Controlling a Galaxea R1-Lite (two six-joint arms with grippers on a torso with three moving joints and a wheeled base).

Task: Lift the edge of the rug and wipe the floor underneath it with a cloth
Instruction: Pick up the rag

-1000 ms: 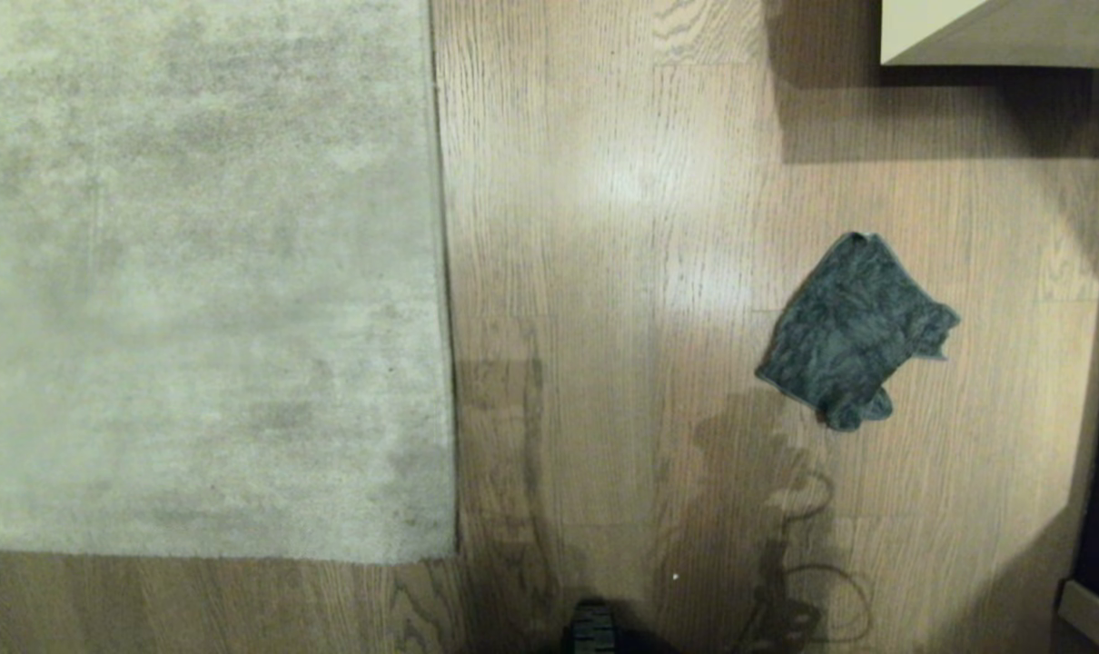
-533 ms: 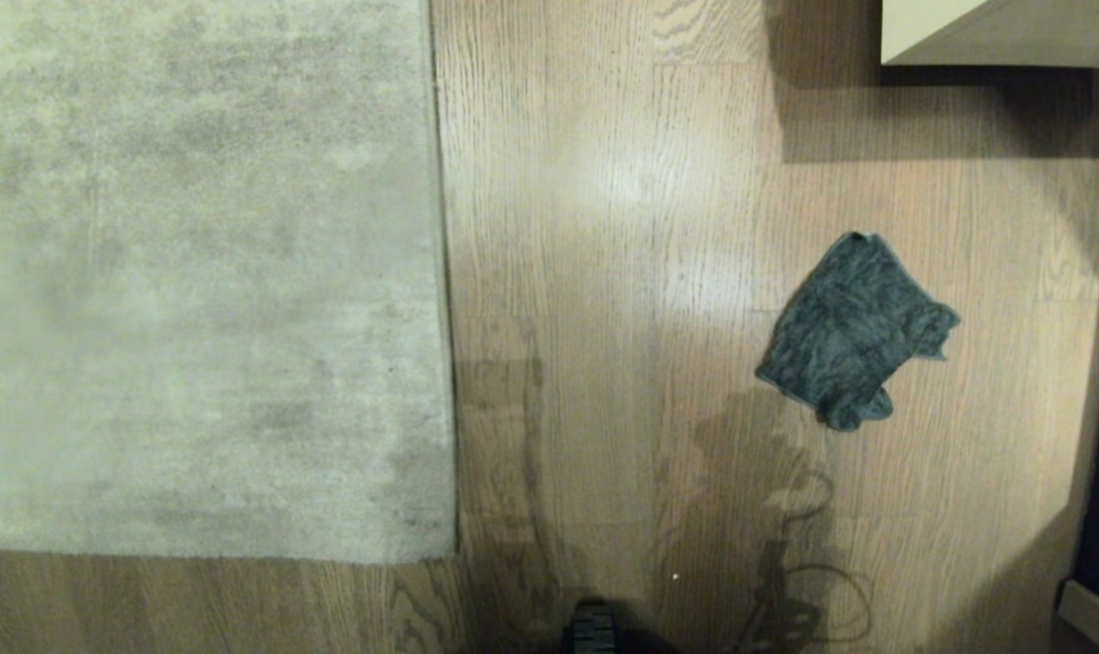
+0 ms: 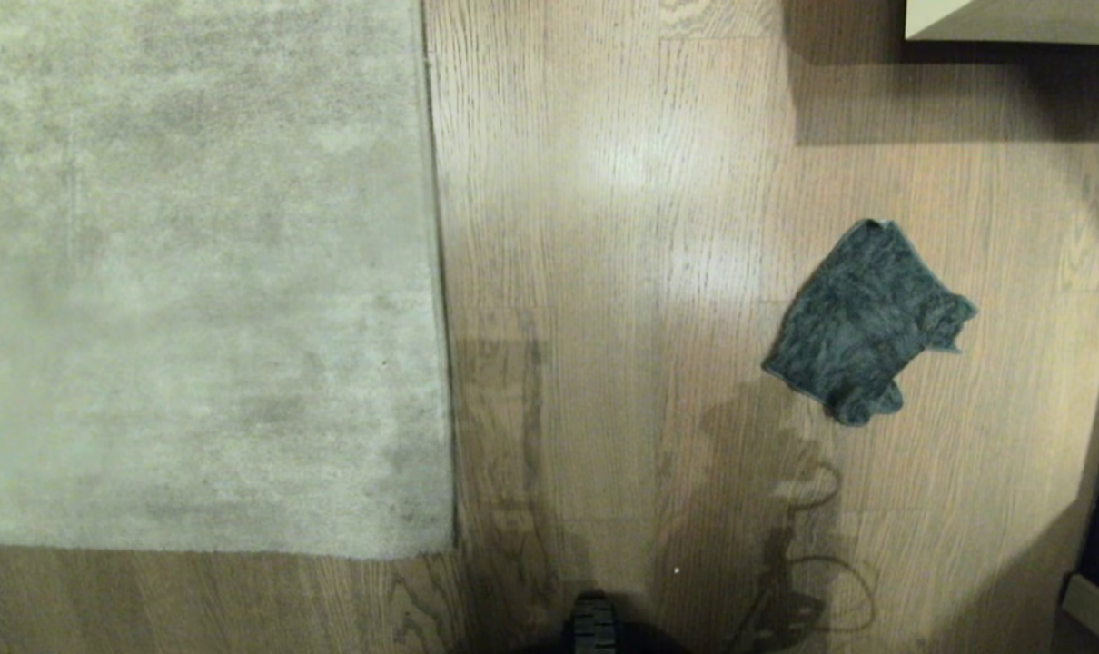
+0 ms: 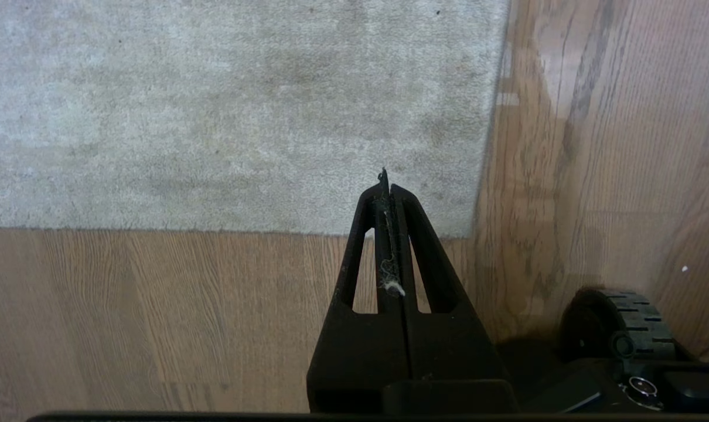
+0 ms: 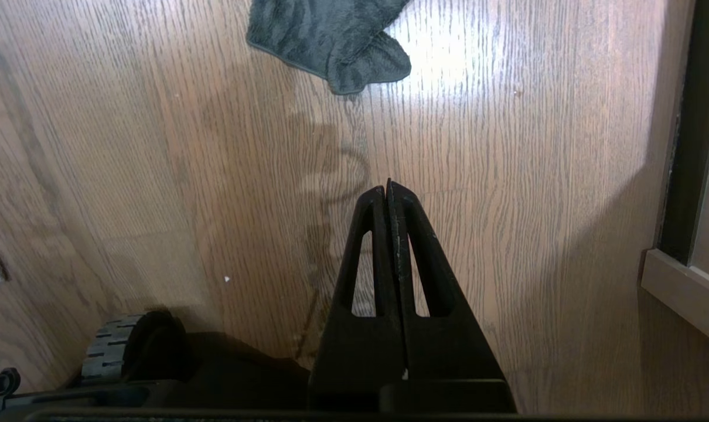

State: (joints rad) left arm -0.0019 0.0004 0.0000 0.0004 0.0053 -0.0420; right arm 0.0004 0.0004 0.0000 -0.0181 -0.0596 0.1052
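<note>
You are at the very start: nothing in the task is done yet. The rug (image 3: 195, 272) lies flat on the left of the scene, its right edge and near edge both down on the floor (image 3: 604, 272), with the near right corner closest to the robot. No part of it is lifted, and no backing shows.

The cloth (image 3: 867, 322) sits crumpled on bare floor to the right, well apart from the rug and touched by nothing. From the right wrist it shows just beyond the right hand (image 5: 388, 186), whose fingers are pressed together and hold nothing. The left hand (image 4: 385, 187) is likewise pressed together and empty, though a wisp of lint clings between its fingers; it hangs above the near right corner of the rug.

Neither arm shows in the head view; only the base's wheel (image 3: 593, 627) peeks in at the near edge.

Everything is left for you: spread the right hand and pick up the cloth, spread the left and take the rug edge, lift it, then wipe the floor beneath.
</note>
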